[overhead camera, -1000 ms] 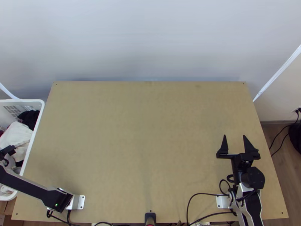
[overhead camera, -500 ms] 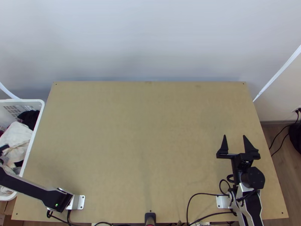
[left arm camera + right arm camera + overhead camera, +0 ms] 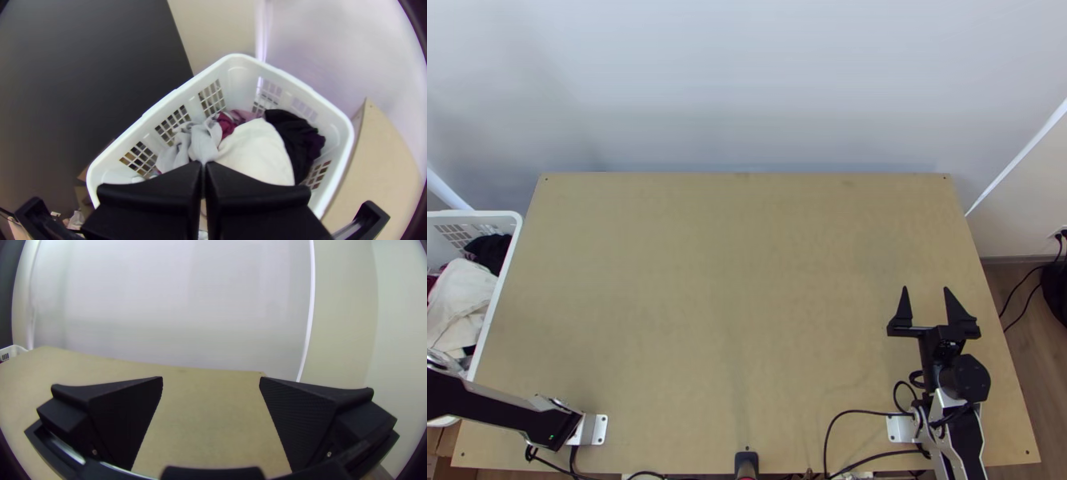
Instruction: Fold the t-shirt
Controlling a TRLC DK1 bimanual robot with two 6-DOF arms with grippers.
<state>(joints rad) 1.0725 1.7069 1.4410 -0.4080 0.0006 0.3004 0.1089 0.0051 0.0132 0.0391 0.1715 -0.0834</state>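
- Clothes (image 3: 255,149) are lying bunched together in a white basket (image 3: 505,215) at the left edge of the top view; which piece is the t-shirt, I cannot tell.
- In that heap, a cream-white cloth (image 3: 463,292) is resting beside a black cloth (image 3: 489,252), and the left wrist view is showing a light grey cloth (image 3: 202,142) and a dark red cloth (image 3: 226,125) too.
- The left arm (image 3: 499,412) is stretching across the lower left of the frame, over the near part of the basket, and is running out at the left edge.
- The left end effector (image 3: 204,164) is keeping its two fingers together at the tips, with the grey cloth showing right at them; whether they are pinching any of it, I cannot tell.
- The right end effector (image 3: 925,290) is pointing up the frame at the lower right, its fingers standing wide apart with nothing between them.
- The light wooden surface (image 3: 747,280) is filling the middle of the frame, and the basket is standing just beside its left edge.
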